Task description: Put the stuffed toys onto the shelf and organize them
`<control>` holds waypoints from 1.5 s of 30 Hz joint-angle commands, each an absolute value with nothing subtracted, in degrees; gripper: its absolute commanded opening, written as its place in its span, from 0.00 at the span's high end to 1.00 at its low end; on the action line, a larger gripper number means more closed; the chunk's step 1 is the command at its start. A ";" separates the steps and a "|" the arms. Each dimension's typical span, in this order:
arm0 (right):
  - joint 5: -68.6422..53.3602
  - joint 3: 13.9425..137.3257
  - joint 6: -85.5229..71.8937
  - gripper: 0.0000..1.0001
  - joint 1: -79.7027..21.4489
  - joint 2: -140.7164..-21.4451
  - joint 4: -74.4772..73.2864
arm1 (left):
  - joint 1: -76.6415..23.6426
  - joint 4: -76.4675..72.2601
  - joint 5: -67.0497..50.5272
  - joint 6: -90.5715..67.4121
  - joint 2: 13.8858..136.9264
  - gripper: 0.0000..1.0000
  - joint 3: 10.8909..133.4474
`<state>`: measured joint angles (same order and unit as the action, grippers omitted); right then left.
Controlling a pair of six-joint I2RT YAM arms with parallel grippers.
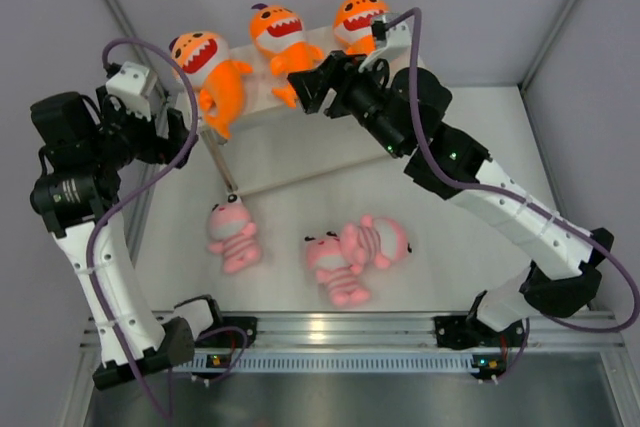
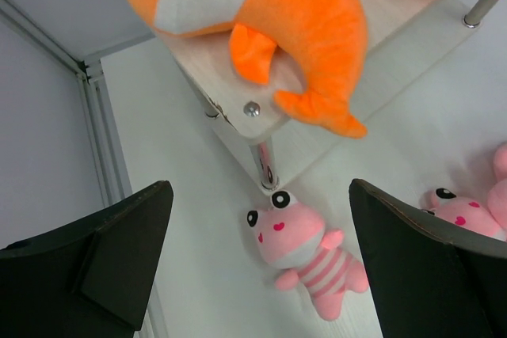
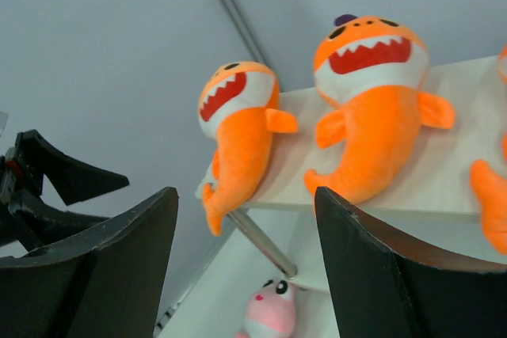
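Three orange sharks (image 1: 205, 67) (image 1: 282, 37) (image 1: 358, 19) lie in a row on the top board of the wooden shelf (image 1: 255, 109). Three pink striped toys lie on the table in front: one (image 1: 233, 234) near the shelf's front left leg, and two (image 1: 335, 269) (image 1: 378, 242) touching each other. My left gripper (image 1: 188, 132) is open and empty beside the shelf's left end; its view shows the left shark (image 2: 269, 21) and the near pink toy (image 2: 305, 247). My right gripper (image 1: 310, 87) is open and empty, just in front of the middle shark (image 3: 372, 108).
Grey enclosure walls (image 1: 60, 7) stand close on the left, back and right. The shelf's metal legs (image 2: 265, 165) reach the table just behind the left pink toy. The aluminium rail (image 1: 330, 327) with both arm bases runs along the near edge.
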<state>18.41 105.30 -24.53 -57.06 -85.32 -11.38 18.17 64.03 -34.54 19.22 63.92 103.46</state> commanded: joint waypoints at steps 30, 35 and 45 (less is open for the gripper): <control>15.91 121.46 -16.79 0.32 -44.21 -105.74 -17.40 | -7.47 57.74 -5.79 22.94 79.81 0.03 111.18; 15.99 120.94 -14.34 0.26 -44.82 -99.95 -19.50 | -7.47 57.83 -8.25 22.41 77.79 0.01 111.80; 32.96 111.63 -9.84 0.21 -54.57 -80.44 -30.30 | -7.47 58.09 -6.86 22.32 70.50 0.01 109.17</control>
<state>26.15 112.84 -11.44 -51.13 -87.18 -25.15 -7.33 60.97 -7.84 22.41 73.78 110.59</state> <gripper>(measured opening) 0.788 0.989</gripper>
